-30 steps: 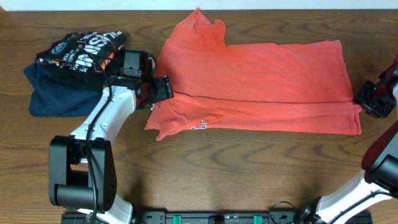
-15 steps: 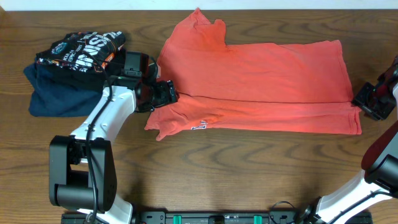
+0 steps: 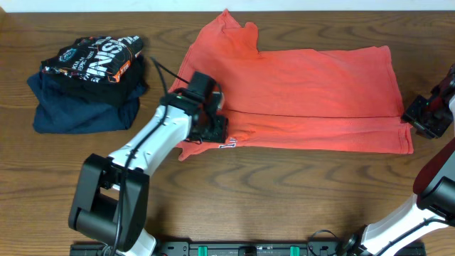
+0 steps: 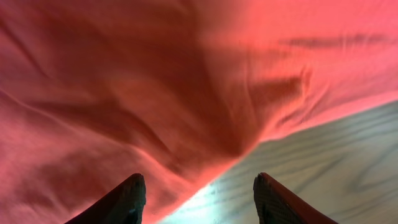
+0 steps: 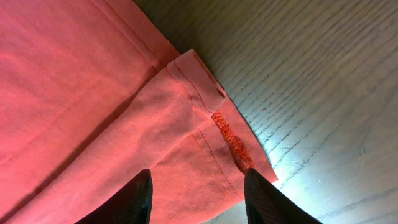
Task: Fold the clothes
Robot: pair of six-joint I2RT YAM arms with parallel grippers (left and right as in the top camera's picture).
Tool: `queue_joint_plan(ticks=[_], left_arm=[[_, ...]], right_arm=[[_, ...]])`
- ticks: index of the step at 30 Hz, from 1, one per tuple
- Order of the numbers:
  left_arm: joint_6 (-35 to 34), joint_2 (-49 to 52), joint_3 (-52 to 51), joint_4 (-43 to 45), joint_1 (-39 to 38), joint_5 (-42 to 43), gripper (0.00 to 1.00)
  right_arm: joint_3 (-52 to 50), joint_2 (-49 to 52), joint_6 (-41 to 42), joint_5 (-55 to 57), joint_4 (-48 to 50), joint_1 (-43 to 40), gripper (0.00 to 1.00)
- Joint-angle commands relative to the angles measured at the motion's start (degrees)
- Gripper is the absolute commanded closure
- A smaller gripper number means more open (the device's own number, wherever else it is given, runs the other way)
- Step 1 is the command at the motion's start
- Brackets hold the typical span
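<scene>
- The shirt (image 3: pixel 306 92) lies on the worktop (image 3: pixel 270 206), centre to right, folded once lengthwise. A sleeve points far-left and the hem is at the right.
- Change noted: a second ago the left hand (image 3: pixel 213 128) stood over the shirt's left edge, beside the pile of a black shirt (image 3: pixel 92 57) and a navy garment (image 3: pixel 75 114). It has now swung right and sits over the shirt's near-left part, by the lettering.
- Left hand: its fingers (image 4: pixel 130 199) are apart, with red cloth and the near edge of the fold below them. They look released, with nothing pinched yet.
- Right hand (image 3: pixel 416 117): unmoved at the shirt's right edge. In the wrist view its fingers (image 5: pixel 140 196) are spread over the hem corner (image 5: pixel 211 124), which lies flat and unheld.
- Judgement: the left hand appears to be setting up a grip on the near-left edge. The next fold has not begun.
</scene>
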Motion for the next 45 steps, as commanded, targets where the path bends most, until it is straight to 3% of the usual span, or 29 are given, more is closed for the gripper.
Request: queue_joint_plan(ticks=[1, 7, 18, 45], left_arm=[[1.86, -0.74, 0.02, -1.07, -2.32, -6.32, 0.42], [1.86, -0.74, 0.02, -1.55, -5.05, -8.61, 0.51], [2.47, -0.59, -0.09, -2.01, -10.01, -14.01, 0.51], [2.47, 3.74, -0.09, 5.75, -10.05, -14.19, 0.5]], right_arm=[[-0.94, 0.7, -0.83, 0.44, -0.04, 0.52, 0.54], [-2.58, 0.7, -0.92, 0.63, 0.9, 0.52, 0.54], [-5.29, 0.7, -1.05, 0.59, 2.8, 0.52, 0.54], [-5.29, 0.7, -1.25, 0.59, 2.75, 0.48, 0.54]])
